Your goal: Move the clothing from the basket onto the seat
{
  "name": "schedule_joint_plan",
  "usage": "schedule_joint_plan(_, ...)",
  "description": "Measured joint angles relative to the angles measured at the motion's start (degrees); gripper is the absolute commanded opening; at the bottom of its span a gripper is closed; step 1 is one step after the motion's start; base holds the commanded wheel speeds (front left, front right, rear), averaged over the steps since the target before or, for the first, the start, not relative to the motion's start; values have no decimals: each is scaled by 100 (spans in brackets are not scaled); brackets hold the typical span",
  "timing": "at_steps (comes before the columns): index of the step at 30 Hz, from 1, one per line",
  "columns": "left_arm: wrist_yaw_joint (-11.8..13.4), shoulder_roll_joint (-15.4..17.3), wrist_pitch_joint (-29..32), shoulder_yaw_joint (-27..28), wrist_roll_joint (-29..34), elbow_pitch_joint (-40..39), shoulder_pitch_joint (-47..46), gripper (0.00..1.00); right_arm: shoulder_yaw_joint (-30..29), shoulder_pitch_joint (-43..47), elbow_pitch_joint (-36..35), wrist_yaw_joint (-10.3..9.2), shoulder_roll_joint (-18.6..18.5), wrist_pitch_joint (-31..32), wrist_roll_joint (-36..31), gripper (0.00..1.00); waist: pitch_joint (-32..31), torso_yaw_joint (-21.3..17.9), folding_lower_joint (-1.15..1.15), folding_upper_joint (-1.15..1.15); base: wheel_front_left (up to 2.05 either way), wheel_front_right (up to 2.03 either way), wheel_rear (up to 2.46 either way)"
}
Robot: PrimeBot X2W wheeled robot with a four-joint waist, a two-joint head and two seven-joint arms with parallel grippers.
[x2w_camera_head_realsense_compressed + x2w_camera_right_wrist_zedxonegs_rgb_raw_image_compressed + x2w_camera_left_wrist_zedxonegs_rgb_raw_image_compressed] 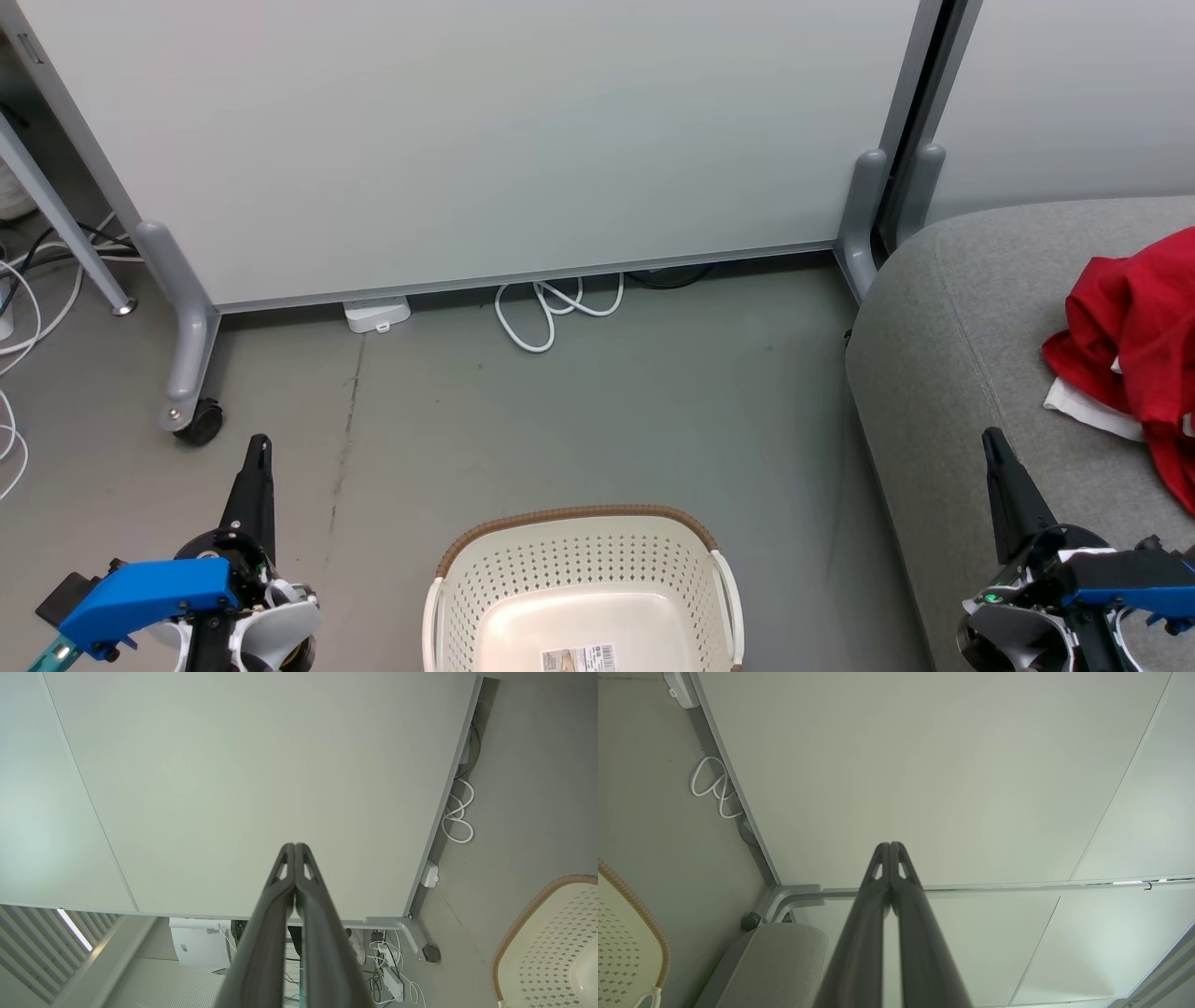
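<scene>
**A:** What's the ground like, and the room?

**B:** A smooth grey floor (pixel 607 401) runs up to a wide pale panel (pixel 467 140), with a second panel (pixel 1074 93) to its right. Both stand on grey feet. One black castor (pixel 199 425) shows under the left foot. A single white cable (pixel 551 313) lies looped at the wide panel's base, and one small white box (pixel 376 314) sits near it on the left.

**A:** And the task's things, how many?

**B:** One basket (pixel 579 519) stands on the floor at the bottom centre, and its bare bottom shows a label (pixel 579 658). One seat (pixel 943 373) is on the right, just beside the basket. The clothing (pixel 1134 336) lies on that seat as a single red heap with a white edge peeking out underneath. I can't tell how many garments are in the heap.

**A:** The arms?

**B:** Two. The left tool (pixel 259 446) hangs over the floor, left of the basket. The right tool (pixel 991 439) is above the seat's front, near the clothing but apart from it. In both wrist views the fingers are pressed together at the tips with nothing between them.
</scene>
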Motion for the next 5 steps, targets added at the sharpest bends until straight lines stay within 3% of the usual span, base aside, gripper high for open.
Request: schedule_joint_plan(5, 0, 0, 1, 0, 0, 0, 0, 0, 0, -1, 0, 0, 0, 0, 0, 0, 0, 0, 0, 0, 0, 0, 0)
